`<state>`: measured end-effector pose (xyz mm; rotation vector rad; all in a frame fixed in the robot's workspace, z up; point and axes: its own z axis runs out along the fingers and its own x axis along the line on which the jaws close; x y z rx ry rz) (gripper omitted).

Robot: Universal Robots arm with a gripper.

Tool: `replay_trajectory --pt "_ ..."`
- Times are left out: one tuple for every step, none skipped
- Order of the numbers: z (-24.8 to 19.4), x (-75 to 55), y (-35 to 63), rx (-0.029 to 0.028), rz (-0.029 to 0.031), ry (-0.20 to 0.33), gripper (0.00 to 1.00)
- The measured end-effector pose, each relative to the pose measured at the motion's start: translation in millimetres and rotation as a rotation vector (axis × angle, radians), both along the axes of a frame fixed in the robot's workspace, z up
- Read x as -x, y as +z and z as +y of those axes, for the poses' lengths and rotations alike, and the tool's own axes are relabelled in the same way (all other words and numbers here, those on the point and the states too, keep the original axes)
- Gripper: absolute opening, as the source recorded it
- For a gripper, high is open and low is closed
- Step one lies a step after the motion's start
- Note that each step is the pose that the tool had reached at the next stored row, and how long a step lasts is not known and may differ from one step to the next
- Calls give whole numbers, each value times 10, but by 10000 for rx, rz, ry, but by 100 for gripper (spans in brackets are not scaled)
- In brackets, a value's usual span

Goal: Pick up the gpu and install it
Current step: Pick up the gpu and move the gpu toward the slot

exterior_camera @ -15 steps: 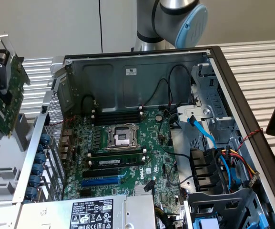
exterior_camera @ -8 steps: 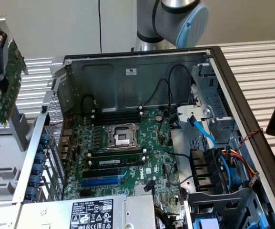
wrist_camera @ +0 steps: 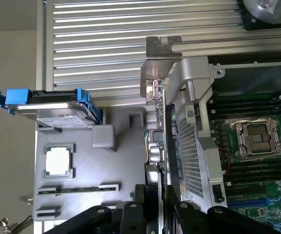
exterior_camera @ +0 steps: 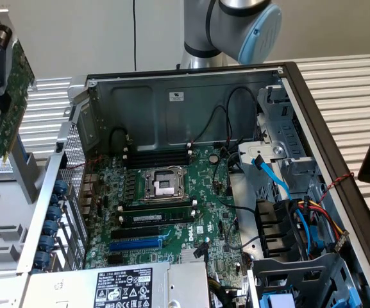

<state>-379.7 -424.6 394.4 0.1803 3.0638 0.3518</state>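
My gripper [wrist_camera: 156, 207] is matte black, with angled linkage bars [wrist_camera: 84, 223] on both sides of the jaws, each pinned by round silver-grey pivot screws [wrist_camera: 100, 210]. Well behind the jaws, my arm [exterior_camera: 220, 29] is smooth silver-grey with a pale blue cap [exterior_camera: 266, 32].

gpu [exterior_camera: 11, 96]: bracket [wrist_camera: 159, 53] made of bare silver metal
case [exterior_camera: 191, 106]: formed of matt grey sheet metal

Open air above blue slot [exterior_camera: 136, 244], perforated case wall [exterior_camera: 75, 167] between it and gpu [exterior_camera: 8, 96], black cables [exterior_camera: 236, 210] near.
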Motion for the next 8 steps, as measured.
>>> replay_trajectory --pt "-8 -23 23 -1 58 0 27" --pt "-14 -45 44 0 113 0 27" --pt "-20 -64 61 -1 177 1 27" --pt "-23 -78 71 0 261 0 27" --pt "-26 -91 72 0 356 0 27" --pt "-27 -95 72 -4 372 -9 27" --pt "-27 -95 71 -6 379 -48 27" --pt "-27 -96 71 -7 380 -130 27"
